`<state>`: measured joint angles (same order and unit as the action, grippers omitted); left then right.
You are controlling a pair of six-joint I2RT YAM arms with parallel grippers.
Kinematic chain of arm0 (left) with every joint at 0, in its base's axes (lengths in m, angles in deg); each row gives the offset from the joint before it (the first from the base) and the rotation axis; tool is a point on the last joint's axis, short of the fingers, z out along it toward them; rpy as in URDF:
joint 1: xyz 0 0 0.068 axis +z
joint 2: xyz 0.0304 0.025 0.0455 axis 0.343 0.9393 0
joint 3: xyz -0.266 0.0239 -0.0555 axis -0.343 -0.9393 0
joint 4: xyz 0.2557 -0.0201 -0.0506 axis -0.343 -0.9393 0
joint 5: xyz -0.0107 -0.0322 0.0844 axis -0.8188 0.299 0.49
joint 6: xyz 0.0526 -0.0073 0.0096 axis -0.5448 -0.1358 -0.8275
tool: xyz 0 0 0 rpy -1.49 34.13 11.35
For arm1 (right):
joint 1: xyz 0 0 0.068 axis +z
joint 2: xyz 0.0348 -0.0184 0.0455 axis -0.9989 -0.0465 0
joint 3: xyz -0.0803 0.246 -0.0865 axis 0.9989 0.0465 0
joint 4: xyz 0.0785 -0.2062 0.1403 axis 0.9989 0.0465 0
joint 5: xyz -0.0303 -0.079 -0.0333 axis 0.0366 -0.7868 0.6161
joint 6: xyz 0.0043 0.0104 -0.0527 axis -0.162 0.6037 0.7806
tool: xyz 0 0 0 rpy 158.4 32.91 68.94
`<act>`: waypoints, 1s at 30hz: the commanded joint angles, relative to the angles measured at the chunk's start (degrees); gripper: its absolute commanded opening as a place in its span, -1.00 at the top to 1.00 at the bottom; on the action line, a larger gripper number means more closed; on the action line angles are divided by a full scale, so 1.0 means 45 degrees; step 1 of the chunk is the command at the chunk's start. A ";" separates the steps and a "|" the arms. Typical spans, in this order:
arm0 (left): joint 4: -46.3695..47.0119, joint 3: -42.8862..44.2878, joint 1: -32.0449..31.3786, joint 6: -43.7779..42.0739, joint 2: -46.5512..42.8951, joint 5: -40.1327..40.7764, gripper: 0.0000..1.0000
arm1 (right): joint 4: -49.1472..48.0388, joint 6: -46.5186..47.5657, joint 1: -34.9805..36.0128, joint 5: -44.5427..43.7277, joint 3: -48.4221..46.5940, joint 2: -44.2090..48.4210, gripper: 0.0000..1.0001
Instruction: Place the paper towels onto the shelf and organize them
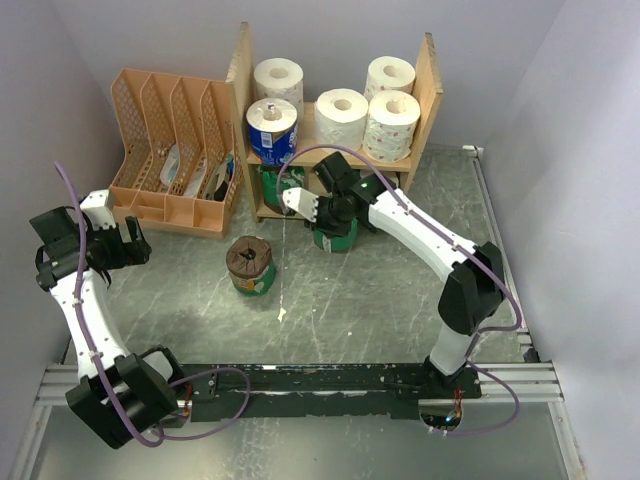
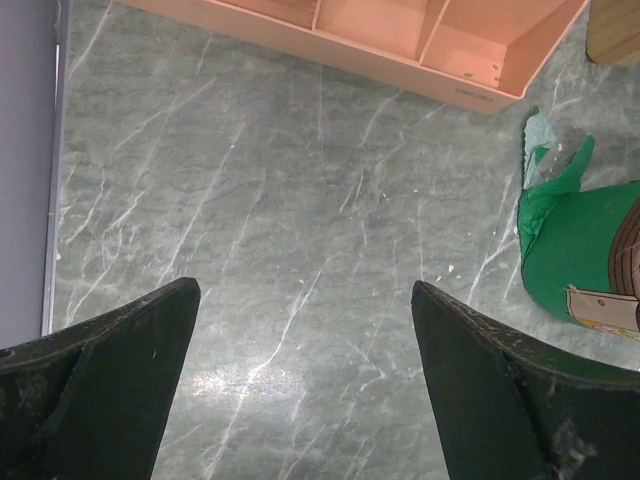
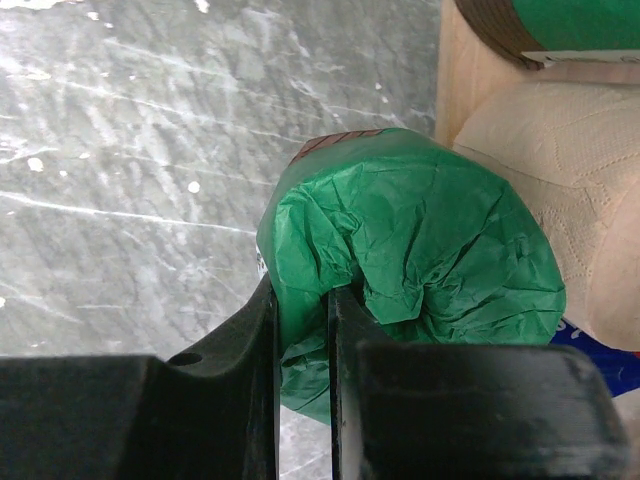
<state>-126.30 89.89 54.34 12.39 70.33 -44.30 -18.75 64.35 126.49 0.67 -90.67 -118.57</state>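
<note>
Clamping green roll [image 3: 420, 240], right pincer [image 3: 303, 305], wrist view

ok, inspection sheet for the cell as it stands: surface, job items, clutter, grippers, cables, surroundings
Surface: grey marbled table; small white scraps near centre.
Job's things: wooden shelf; upper tier holds four white rolls and a blue-wrapped roll; green on lower tier, count unclear. Loose green roll stands on the table.
Clutter: peach file organizer left of the shelf, bits in its slots.
Grippers: left gripper open over bare table; right gripper shut on a green-wrapped roll by the shelf's lower tier.
Cables: purple cables along both arms; one loops in front of the shelf.
Surroundings: plain grey walls; metal rail at near edge.
</note>
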 commanded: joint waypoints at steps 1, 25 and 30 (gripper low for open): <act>0.0079 -0.0096 0.0054 -0.0071 -0.0033 -0.0093 -0.99 | -0.1119 0.0208 -0.0478 -0.0180 -0.0700 -0.0479 1.00; 0.0056 -0.0092 0.0042 -0.0068 0.0046 -0.0028 -0.99 | -0.3095 0.0356 -0.1195 -0.0277 -0.1655 -0.1620 0.98; 0.0056 -0.0106 0.0045 -0.0068 0.0112 -0.0009 -0.99 | -0.3641 0.0277 -0.1347 -0.0267 -0.1486 -0.1628 0.93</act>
<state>-126.30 89.89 54.34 12.39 70.63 -44.28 -24.67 64.27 122.19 2.33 -95.85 -124.73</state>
